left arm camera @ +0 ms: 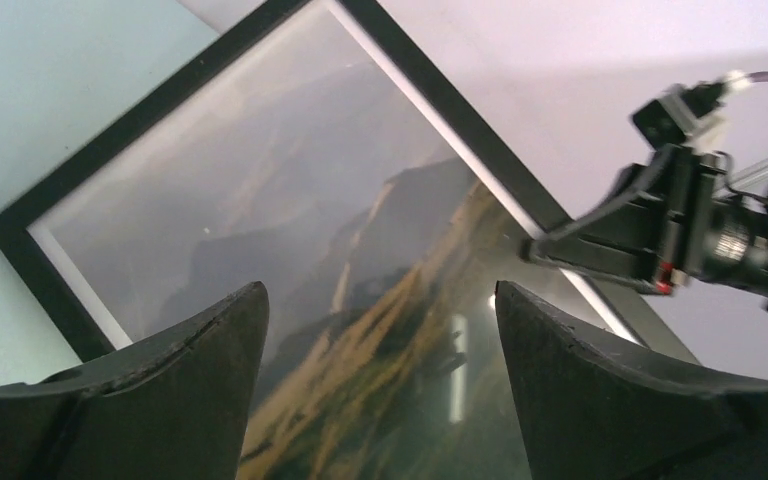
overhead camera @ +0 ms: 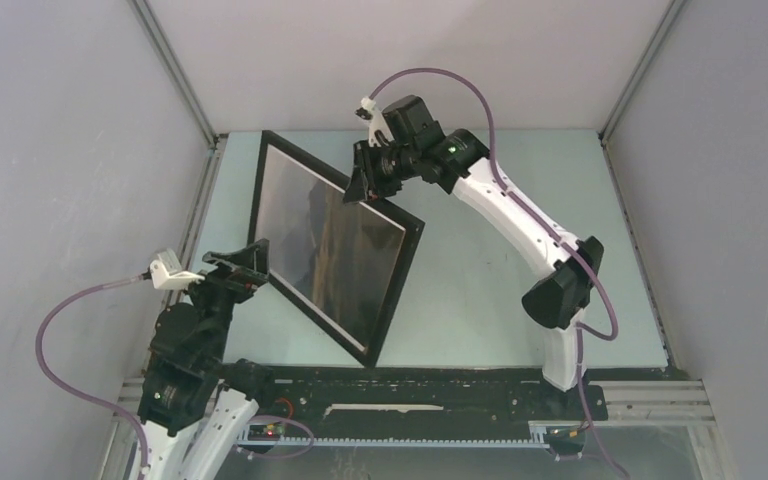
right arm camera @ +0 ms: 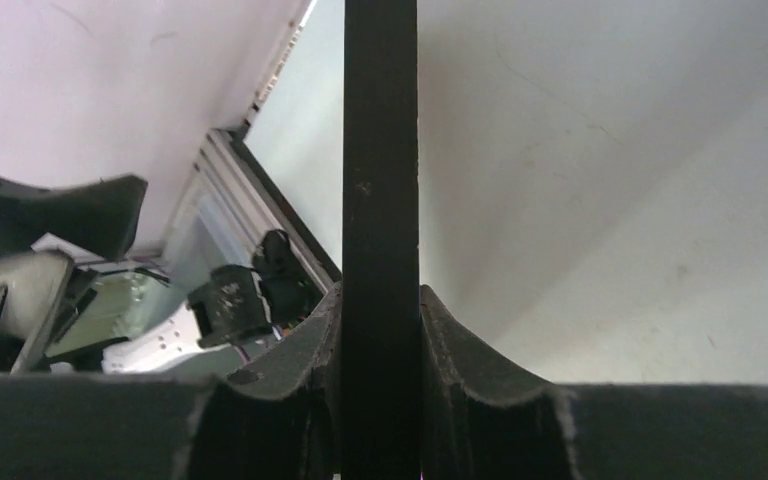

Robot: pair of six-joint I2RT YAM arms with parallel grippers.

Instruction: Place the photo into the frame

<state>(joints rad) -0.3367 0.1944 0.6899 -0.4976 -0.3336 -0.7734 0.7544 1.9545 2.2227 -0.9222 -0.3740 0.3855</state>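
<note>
Pinching the frame (right arm camera: 380, 150) by its far edge, the right fingers (right arm camera: 465, 345) hold it tilted up from the tabletop (overhead camera: 500, 250), photo (left arm camera: 360, 260) already inside, while the left fingers (left arm camera: 190, 360) hover spread and empty at its near edge, probably to steady it.

The right end effector (right arm camera: 380, 305) clamps the black edge of the frame (right arm camera: 380, 140).

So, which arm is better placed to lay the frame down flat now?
Right. The right gripper is shut on the frame at its edge, so it controls the frame. The left gripper is open, facing the glass, and grips nothing.
</note>
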